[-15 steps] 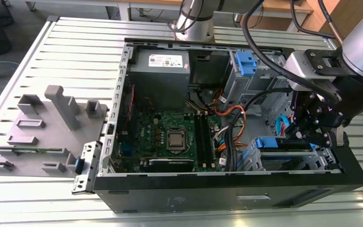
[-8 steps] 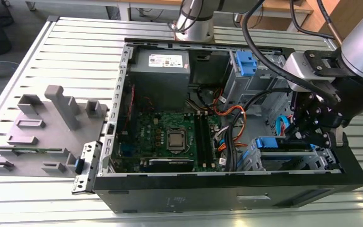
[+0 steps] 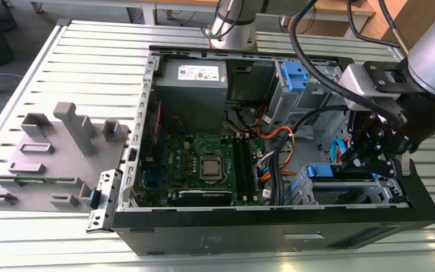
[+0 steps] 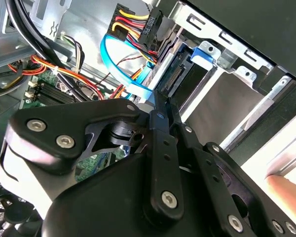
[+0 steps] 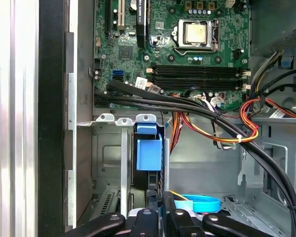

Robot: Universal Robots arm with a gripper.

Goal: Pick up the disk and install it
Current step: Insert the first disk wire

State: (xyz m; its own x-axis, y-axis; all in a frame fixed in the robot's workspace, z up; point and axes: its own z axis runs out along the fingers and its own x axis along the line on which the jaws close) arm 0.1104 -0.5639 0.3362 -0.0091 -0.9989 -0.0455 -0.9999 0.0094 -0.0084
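Black metal fingers [image 5: 173,217] sit very close together, and we think they are pinching the near end of the disk [image 5: 147,180]. We cannot see the grip itself well. The gripper [image 5: 157,202] hangs right over the metal drive cage [image 5: 108,148], at one corner of the open computer case [image 3: 278,238]. The disk stands on its edge in a slot of that cage, with its blue bracket [image 5: 149,150] at the far end. So we judge that picking up is done and the putting-in step is in hand, with the disk partly or mostly in its slot. We think the next move calls for a straight, gentle slide. The slot is snug, and the thick black cables [image 5: 197,111] and a flat blue cable [image 5: 202,202] run just beside it. Past the cables lies the green board [image 5: 138,44]. In the exterior view, a big grey box [image 3: 195,93] has a white sticker [image 3: 200,72] with print, but we cannot read any words there.
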